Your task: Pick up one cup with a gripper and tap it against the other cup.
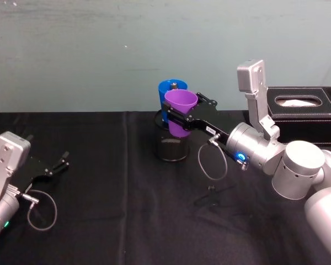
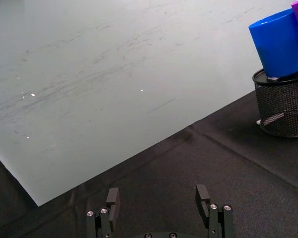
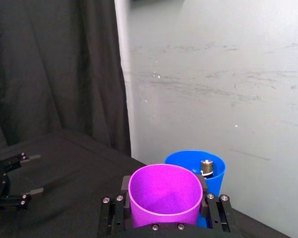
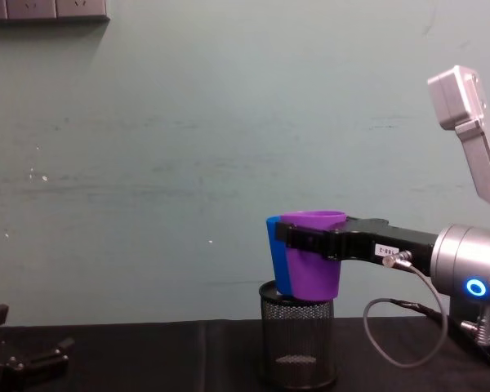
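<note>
Covering the table (image 1: 127, 221) was a black cloth, and behind it rose a pale green wall (image 1: 99, 55) marked with faint scuffs. A black tissue box (image 1: 303, 107) sat at the back of the table on the robot's right. The right wrist view also took in a dark curtain (image 3: 49, 74) hanging beside the wall, and a row of white sockets (image 4: 45, 8) showed high on the wall in the chest view.

The right gripper (image 1: 185, 112) reached in from the right and held the purple cup (image 4: 314, 273) in the air. Its black fingers (image 3: 125, 182) were clamped on opposite sides of the cup's wall a little below the rim, so the cup sat squarely between them. The cup stood close to upright, with its long axis vertical, the wide mouth up and the narrow base down. Its base hung just above the rim of the black mesh holder (image 2: 283, 106).

The blue cup (image 2: 278, 44) stood on top of that holder with its mouth up, leaning a little, and a small metal piece (image 3: 206, 166) lay in it. The purple cup was right against it on the robot's side, though whether the two walls actually met could not be told.

The left gripper (image 2: 158, 194) lay low over the cloth at the robot's left, well apart from both cups, its fingers spread with nothing between them.
</note>
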Robot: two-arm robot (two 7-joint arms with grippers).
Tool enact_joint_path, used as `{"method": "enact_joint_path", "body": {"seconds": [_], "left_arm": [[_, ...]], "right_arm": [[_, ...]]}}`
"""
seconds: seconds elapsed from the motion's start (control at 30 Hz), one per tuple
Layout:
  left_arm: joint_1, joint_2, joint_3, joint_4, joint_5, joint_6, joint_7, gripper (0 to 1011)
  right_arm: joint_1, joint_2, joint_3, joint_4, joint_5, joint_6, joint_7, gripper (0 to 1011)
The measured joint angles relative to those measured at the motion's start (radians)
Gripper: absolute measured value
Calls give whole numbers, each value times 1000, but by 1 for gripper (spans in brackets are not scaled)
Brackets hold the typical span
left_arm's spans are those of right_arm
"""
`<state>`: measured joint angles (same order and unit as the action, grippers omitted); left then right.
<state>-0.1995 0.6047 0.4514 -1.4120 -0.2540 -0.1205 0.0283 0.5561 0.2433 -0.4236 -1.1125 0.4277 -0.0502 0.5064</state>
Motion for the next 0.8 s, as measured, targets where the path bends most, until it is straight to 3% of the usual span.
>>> {"method": "enact_joint_path", "body": {"seconds": [0.8], "left_arm": [[0, 0, 0, 0, 0, 0, 0, 1000]], "right_arm": [[20, -5, 6, 9, 0, 8, 6, 746]]}}
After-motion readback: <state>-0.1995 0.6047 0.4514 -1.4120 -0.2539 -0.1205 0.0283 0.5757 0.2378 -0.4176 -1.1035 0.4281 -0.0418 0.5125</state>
